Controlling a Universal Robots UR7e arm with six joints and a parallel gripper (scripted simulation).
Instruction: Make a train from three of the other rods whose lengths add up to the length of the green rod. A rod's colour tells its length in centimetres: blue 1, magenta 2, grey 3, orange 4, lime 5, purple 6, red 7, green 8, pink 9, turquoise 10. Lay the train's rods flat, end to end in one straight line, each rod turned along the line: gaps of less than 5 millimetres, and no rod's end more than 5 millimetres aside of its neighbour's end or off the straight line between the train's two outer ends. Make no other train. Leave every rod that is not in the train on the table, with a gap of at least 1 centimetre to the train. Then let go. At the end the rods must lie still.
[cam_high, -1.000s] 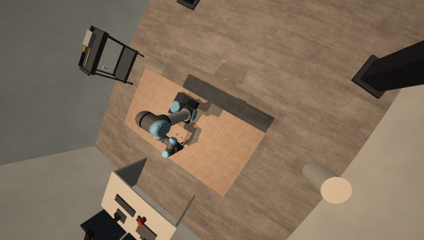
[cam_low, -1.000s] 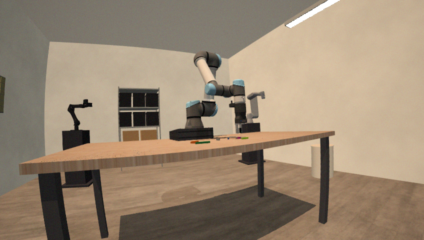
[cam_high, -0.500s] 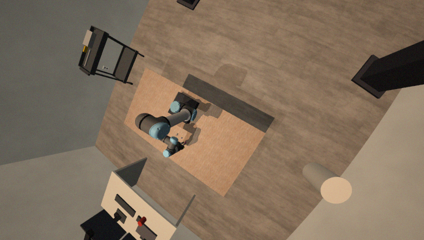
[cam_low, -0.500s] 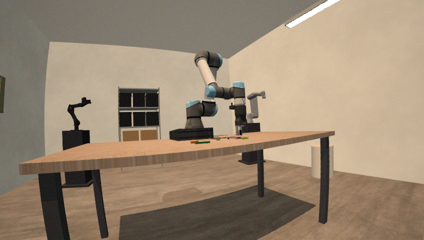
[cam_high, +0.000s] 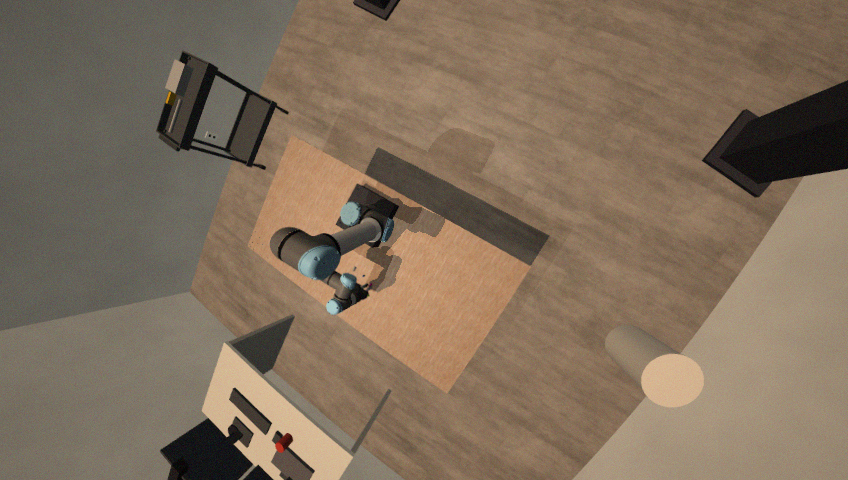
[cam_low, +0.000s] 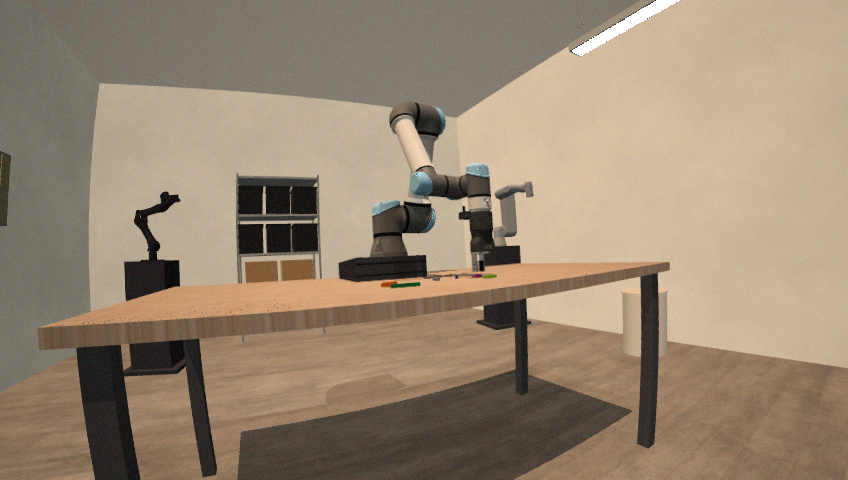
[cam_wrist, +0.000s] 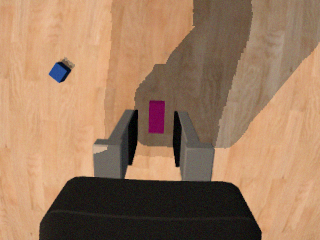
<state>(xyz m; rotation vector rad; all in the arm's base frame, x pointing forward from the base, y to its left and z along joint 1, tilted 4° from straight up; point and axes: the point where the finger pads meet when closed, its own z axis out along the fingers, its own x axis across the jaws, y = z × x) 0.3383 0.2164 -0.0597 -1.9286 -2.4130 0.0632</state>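
Observation:
In the wrist view the short magenta rod (cam_wrist: 156, 116) lies flat on the wooden table, between my gripper's (cam_wrist: 155, 128) two grey fingers and lengthwise along them. There is a visible gap to each finger, so the gripper is open around the rod and low over the table. A small blue rod (cam_wrist: 60, 72) lies apart to the upper left. In the exterior view the gripper (cam_low: 477, 265) points straight down over the table. A green rod (cam_low: 405, 285) and an orange rod (cam_low: 389, 283) lie side by side to its left, and a lime rod (cam_low: 489, 275) lies just right of the gripper.
The arm's black base (cam_low: 382, 267) stands on the table behind the rods. A small grey rod (cam_low: 436, 278) lies between the green rod and the gripper. The arm's shadow (cam_wrist: 234, 47) falls across the table around the magenta rod.

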